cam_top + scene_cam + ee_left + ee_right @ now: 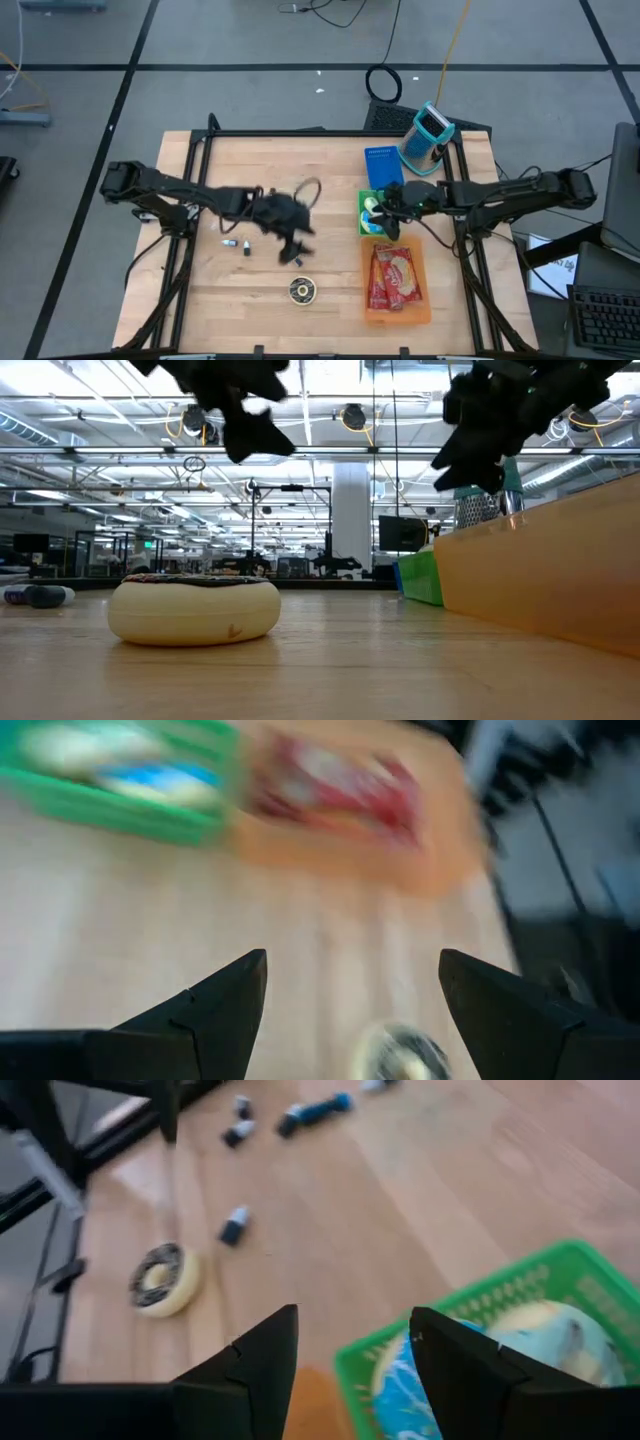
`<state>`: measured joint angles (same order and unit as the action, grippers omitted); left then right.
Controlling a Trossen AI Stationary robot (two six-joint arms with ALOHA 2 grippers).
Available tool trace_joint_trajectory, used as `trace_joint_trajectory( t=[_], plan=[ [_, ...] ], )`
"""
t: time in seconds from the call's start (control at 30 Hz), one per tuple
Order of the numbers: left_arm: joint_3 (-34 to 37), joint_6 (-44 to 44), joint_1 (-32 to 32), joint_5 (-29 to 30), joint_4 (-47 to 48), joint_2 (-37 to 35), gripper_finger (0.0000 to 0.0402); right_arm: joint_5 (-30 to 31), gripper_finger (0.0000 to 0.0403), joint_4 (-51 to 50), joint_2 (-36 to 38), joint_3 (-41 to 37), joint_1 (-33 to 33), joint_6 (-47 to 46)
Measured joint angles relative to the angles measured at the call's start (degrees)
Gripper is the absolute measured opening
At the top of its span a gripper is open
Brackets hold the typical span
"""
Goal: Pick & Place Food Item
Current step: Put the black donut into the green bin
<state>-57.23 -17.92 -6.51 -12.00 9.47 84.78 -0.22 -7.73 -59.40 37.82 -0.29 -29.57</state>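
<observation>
A pale doughnut with a dark top (302,291) rests flat on the wooden table (250,170), toward the near edge; it also shows in the low view (193,610). My left gripper (295,252) hangs open in the air just on the far side of the doughnut and a little to its left, clear of it; its wrist view shows the doughnut (400,1055) low between the spread fingers. My right gripper (385,228) hovers open over the green basket (372,212), with nothing between its fingers (355,1315).
An orange tray (422,300) with red packets lies near the table's right edge, with the green basket of wrapped food (480,1370) just beyond it. A blue pack (383,165) and a blue-and-white container (428,135) stand at the far right. Small dark bits (237,244) lie left of the doughnut.
</observation>
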Motion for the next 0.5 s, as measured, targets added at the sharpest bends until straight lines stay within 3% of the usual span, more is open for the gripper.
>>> trace_joint_trajectory(
  t=[0.13, 0.33, 0.5],
  plan=[
    [0.0, 2.3, -7.3, 2.5, 5.0, 0.9, 0.0299, 1.4, 0.0178, 1.4, 1.3, 0.0, 2.7, 3.3],
    [0.0, -1.4, -15.3, 12.9, 8.0, 5.3, 0.0299, 3.5, 0.0175, 6.2, 1.1, 0.0, 5.0, 10.6],
    [0.0, -5.6, -19.1, 14.9, 6.7, 11.5, 0.0298, 3.4, 0.0172, 13.0, 1.1, 0.0, 7.4, 17.2]
  ],
)
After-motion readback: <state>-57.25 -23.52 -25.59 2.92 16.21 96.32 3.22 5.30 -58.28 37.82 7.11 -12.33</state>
